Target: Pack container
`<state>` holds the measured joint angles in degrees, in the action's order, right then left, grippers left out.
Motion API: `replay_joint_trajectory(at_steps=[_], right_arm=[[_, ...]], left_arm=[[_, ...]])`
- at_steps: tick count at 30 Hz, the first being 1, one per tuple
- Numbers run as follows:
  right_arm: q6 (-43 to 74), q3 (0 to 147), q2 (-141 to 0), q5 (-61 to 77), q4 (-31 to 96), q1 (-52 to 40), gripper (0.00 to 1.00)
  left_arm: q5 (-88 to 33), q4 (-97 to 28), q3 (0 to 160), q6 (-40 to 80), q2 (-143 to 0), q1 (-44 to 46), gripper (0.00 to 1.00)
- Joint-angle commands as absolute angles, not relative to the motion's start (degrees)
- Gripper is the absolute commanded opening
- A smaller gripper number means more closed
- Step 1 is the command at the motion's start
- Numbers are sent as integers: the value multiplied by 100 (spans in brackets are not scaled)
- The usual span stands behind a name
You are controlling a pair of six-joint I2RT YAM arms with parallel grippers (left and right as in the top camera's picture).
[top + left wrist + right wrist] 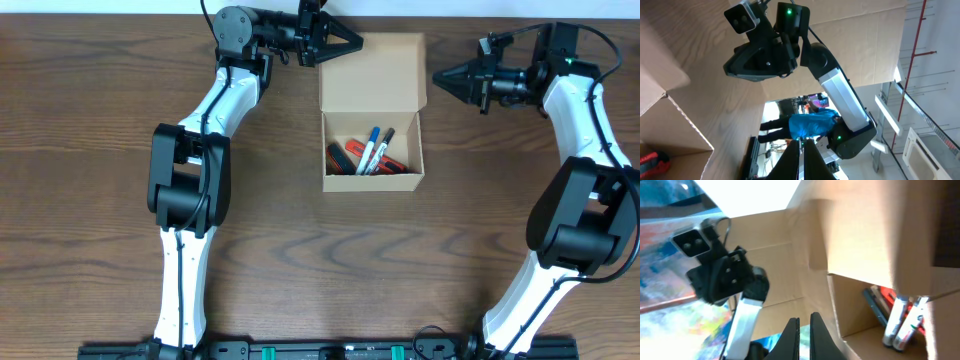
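Note:
The container (373,182) is a tan cardboard box in the middle of the table, open, with its flap lid (372,72) folded back toward the far side. Several markers (372,150) and a red item lie inside; the markers also show in the right wrist view (902,325). My left gripper (352,42) is shut and empty by the lid's far left corner. My right gripper (442,76) is shut and empty just right of the lid's right edge. Both point at the lid. The box shows in the left wrist view (675,130).
The brown wooden table (100,250) surrounds the box. Both arms reach up the table's sides from the near edge. In the left wrist view the right gripper (760,55) faces me; in the right wrist view the left gripper (722,272) does.

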<state>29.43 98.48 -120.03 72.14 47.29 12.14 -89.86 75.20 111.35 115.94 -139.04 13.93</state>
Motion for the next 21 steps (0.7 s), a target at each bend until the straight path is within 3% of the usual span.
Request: replay_joint_trajectory(at_steps=[1,10,21], right_arm=[[2818,9845,-11959,6938,4716,1181,2],[3155,9845,-11968,6160,4685,1240,1],[3271,9845,-12488,5787,4624,1282,2]], left_arm=[[-9054,7572,11174,11950,-13756,1323,6],[-9059,7284,10993,11821,-13767,550,6],[-8941,5673,8586,9598,-13769,152,6]])
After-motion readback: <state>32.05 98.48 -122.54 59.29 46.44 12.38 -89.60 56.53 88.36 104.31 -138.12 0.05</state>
